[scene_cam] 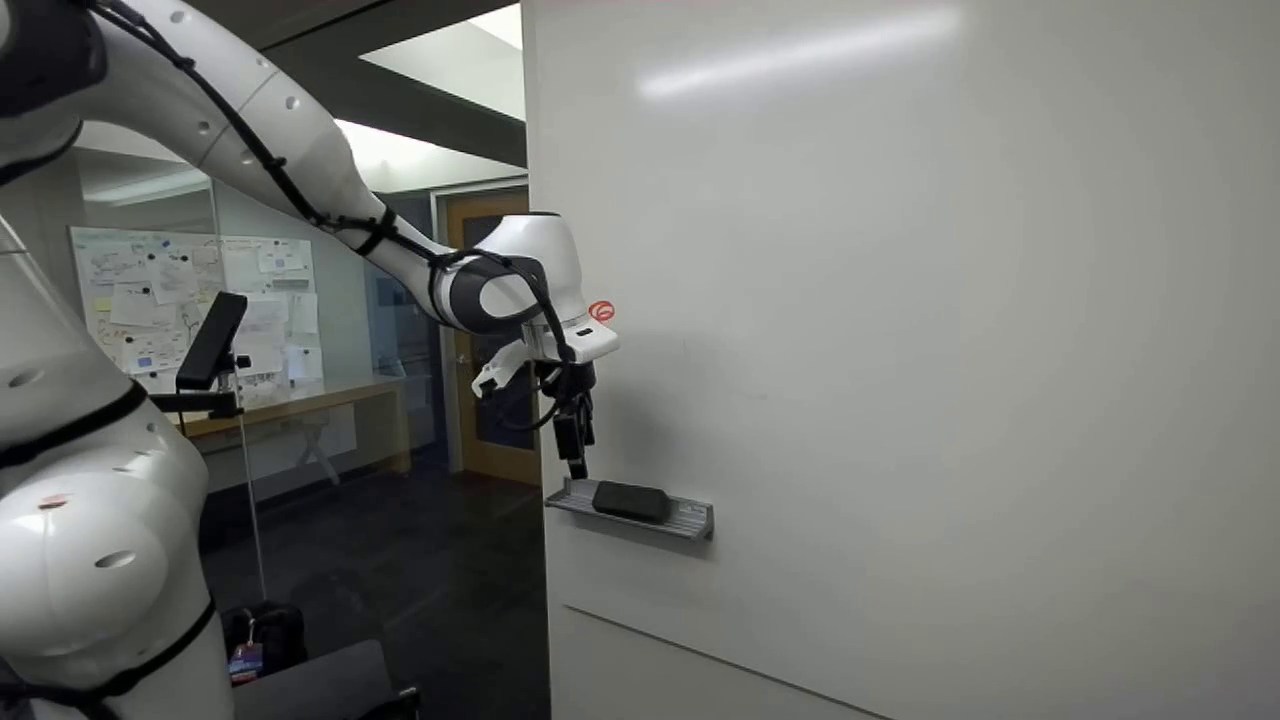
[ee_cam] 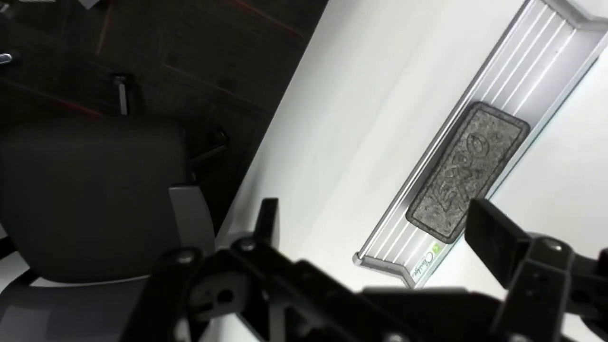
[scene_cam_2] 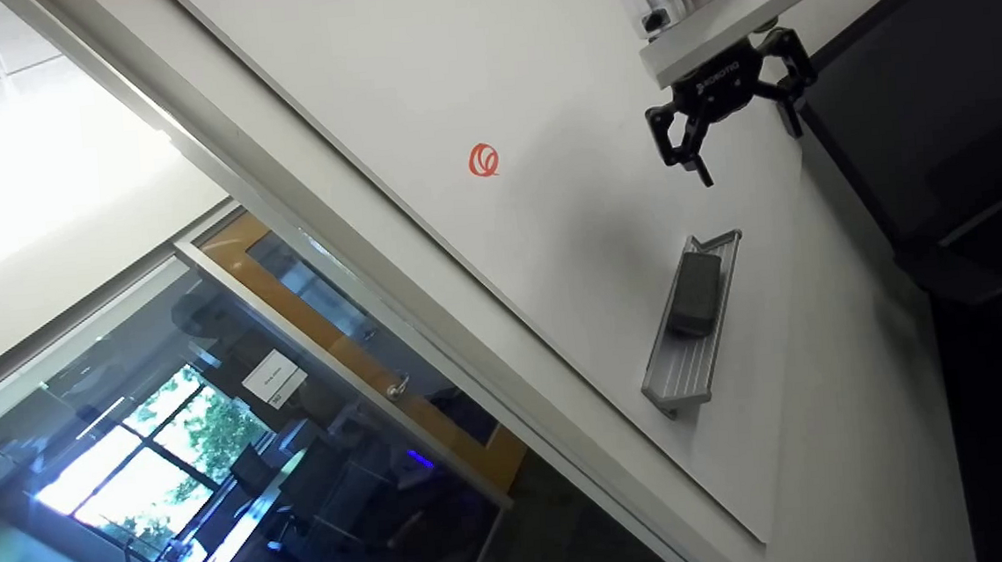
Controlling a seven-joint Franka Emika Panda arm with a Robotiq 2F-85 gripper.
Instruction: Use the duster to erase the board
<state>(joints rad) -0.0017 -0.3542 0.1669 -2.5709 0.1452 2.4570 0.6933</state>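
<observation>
Our pincer hangs above the grey marker tray, apart from it, its fingers spread wide | we see the EXPO eraser lying flat in that tray, lettering up | tray fixed to the whiteboard | red looped scribble on the same whiteboard, higher up than the tray

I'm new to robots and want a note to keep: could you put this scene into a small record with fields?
Tool: black duster marked EXPO, lying on the grey tray
Surface: large white board
Mark: red scribble on the board, not yet erased
Grasping part: end effector, open above the tray, holding nothing
Nearby: dark chair, in the wrist view
</observation>
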